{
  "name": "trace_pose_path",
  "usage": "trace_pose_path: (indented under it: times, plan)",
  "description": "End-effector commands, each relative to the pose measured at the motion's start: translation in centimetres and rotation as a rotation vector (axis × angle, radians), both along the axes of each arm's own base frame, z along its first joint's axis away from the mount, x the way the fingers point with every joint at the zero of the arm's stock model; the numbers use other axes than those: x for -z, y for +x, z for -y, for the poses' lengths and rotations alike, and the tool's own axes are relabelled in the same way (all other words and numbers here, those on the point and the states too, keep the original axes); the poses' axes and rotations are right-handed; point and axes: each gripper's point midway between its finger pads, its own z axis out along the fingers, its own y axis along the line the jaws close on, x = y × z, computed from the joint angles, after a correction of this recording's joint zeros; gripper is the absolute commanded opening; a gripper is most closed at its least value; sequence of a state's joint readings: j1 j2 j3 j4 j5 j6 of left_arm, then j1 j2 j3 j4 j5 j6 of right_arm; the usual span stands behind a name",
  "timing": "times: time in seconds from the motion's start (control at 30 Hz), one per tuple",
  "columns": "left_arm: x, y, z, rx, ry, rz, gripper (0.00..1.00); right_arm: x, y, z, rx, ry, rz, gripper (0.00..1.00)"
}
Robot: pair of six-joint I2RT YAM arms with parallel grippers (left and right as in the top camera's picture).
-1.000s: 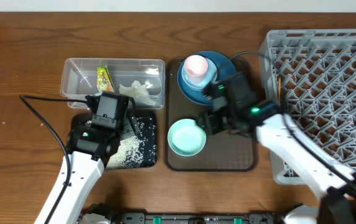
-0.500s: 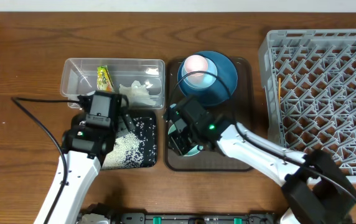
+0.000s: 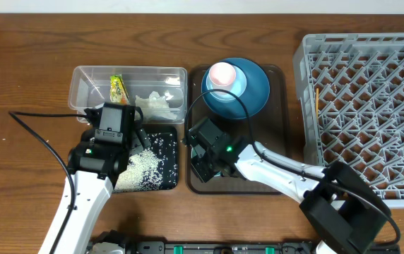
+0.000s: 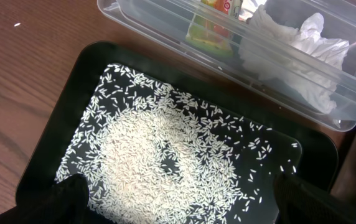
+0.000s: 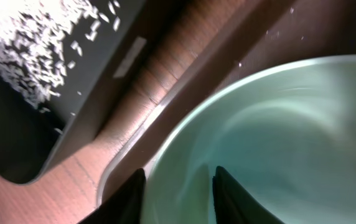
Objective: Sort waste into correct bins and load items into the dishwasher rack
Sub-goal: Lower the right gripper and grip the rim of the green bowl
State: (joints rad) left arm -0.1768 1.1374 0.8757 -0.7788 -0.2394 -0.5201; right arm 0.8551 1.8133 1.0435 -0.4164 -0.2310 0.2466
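Left gripper (image 4: 181, 202) hangs over the black tray (image 4: 53, 143), jaws spread wide and nothing between them, and below it the rice grains (image 4: 159, 162) lie in a loose heap on the tray floor with strays scattered toward its rims. That tray sits toward the near edge of the tabletop (image 3: 32, 42), left of centre. Touching its far side is the clear container (image 3: 89, 88), with the yellow-green snack wrapper (image 3: 119, 88) lying in its middle and the crumpled tissue (image 3: 154, 104) bunched at its right end. Over to the right arm, reaching across to the near left corner of the brown serving tray (image 3: 276, 127) at the centre of the tabletop. The right gripper (image 5: 178, 186) is down on the mint-green bowl (image 5: 277, 137): one finger outside the rim, one inside, jaws apart astride the wall with daylight showing on the inner side, so no clamp to call. From overhead the arm covers nearly all of that bowl. At the far end of the same tray sits the dark blue plate (image 3: 258, 88), the light blue bowl (image 3: 236, 86) on it and the pink cup (image 3: 222, 73) nested inside the bowl. Along the right edge of the tabletop stands the grey dishwasher rack (image 3: 364, 106), with the chopsticks (image 3: 317, 102) showing as a thin wooden sliver just inside its left wall.
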Motion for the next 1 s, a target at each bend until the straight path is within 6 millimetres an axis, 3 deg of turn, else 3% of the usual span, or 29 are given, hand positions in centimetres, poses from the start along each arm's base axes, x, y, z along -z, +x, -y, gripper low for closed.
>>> trace_pose_path:
  times: [0.0, 0.4, 0.67, 0.97]
  plan:
    - [-0.1, 0.1, -0.4, -0.007, 0.018, -0.002, 0.97, 0.9, -0.5, 0.3, 0.000, -0.060, 0.030, 0.26]
    - [-0.1, 0.1, -0.4, -0.007, 0.017, -0.002, 0.98, 0.6, 2.1, 3.7, 0.089, -0.206, 0.147, 0.26]
    - [-0.1, 0.1, -0.3, -0.005, 0.014, -0.002, 0.98, 0.2, 2.9, 4.0, 0.107, -0.220, 0.185, 0.27]
    - [-0.1, 0.1, -0.3, -0.005, 0.014, -0.002, 0.98, -1.6, 3.5, 3.4, 0.095, -0.189, 0.221, 0.27]
